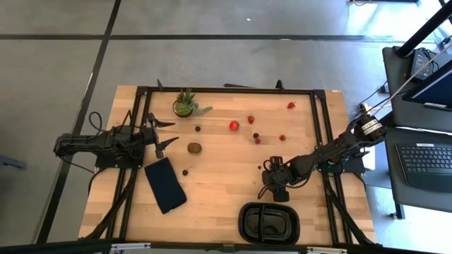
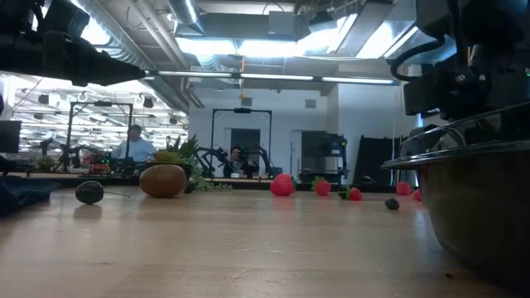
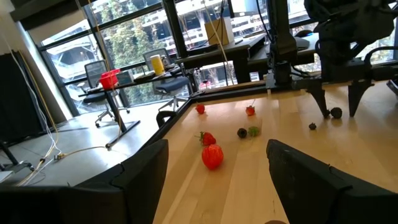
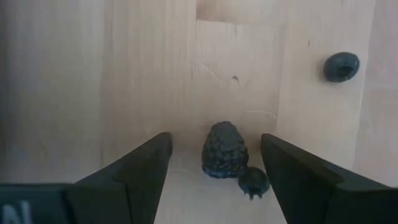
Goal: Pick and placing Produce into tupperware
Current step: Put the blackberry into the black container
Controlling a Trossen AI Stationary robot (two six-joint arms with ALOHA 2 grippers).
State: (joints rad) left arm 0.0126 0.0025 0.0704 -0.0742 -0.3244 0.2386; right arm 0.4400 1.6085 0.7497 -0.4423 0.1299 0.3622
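The produce lies scattered on the wooden table: red strawberries (image 1: 234, 125), a brown kiwi (image 1: 193, 147) and small dark berries (image 1: 185, 171). The black tupperware (image 1: 268, 223) stands at the near edge. My right gripper (image 4: 216, 143) points steeply down just above the table, open. Its fingers stand on either side of a bumpy dark berry (image 4: 224, 152) without touching it. A smaller dark berry (image 4: 253, 181) lies against that one. In the high view this gripper (image 1: 272, 185) is just beyond the tupperware. My left gripper (image 1: 159, 134) waits open and level at the table's left.
A spiky green potted plant (image 1: 186, 104) stands at the far left. A flat navy slab (image 1: 164, 185) lies near the left arm. One more dark berry (image 4: 341, 66) rests close to my right gripper. Black frame rails (image 1: 326, 127) run along the table's sides.
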